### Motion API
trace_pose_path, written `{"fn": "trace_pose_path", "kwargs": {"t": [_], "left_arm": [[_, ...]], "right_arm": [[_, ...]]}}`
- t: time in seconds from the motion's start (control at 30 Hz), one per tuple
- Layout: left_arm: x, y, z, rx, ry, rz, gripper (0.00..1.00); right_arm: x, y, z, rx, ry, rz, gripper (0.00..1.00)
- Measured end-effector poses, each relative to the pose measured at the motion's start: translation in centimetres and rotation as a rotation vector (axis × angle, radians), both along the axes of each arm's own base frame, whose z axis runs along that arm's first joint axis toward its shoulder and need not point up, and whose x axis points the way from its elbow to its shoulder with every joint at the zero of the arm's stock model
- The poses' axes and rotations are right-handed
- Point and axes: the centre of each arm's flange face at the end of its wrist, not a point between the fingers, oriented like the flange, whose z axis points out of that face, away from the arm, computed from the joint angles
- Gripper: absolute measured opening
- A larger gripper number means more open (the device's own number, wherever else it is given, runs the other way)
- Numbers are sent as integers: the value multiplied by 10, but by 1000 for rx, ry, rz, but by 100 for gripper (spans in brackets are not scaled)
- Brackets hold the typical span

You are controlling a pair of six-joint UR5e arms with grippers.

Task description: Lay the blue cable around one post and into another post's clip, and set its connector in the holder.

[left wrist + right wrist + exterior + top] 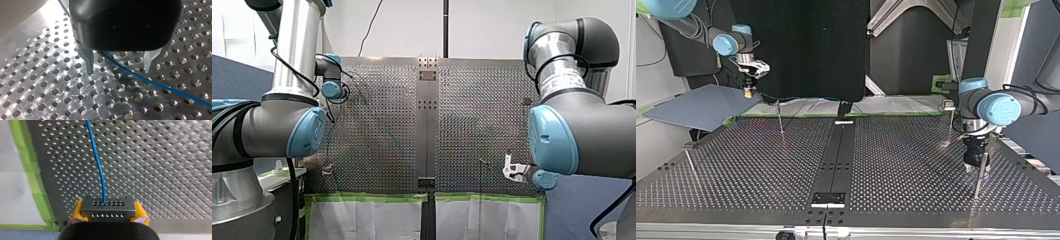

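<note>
— Connector?
— Clamped in right hand, trailing blue cable toward twelve o'clock.
— Left hand?
— Spread wide above surface, straddling cable laid ten-to-four o'clock; likely nearer for looping a post.

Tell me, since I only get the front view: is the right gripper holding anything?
Observer: Yes. The right wrist view shows the right gripper with its yellow pads shut on the connector.
Operator: Where's the blue cable, then?
Observer: The cable comes out of a hole in the connector and runs ahead over the table.
Operator: And the left gripper?
Observer: The left gripper is open. The cable passes between its metal fingers, and they are not closed on it.
</note>
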Motion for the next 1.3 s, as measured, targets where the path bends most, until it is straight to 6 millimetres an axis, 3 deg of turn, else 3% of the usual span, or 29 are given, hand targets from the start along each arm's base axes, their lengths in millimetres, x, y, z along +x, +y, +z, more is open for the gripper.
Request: {"fn": "trace_pose_path", "kwargs": {"t": [0.33,0.83,1.0,1.3], "left_arm": [[0,0,0,-1,0,-1,100],[0,-3,0,-1,2,-5,100],[0,-3,0,-1,3,-5,100],[0,-3,-1,-1,3,-4,100]], "right_arm": [[-3,12,39,-49,-94,15,0],[2,-14,127,-184,-176,66,0],[1,-13,127,-176,-171,62,0],[-7,-6,97,-98,-120,5,0]]}}
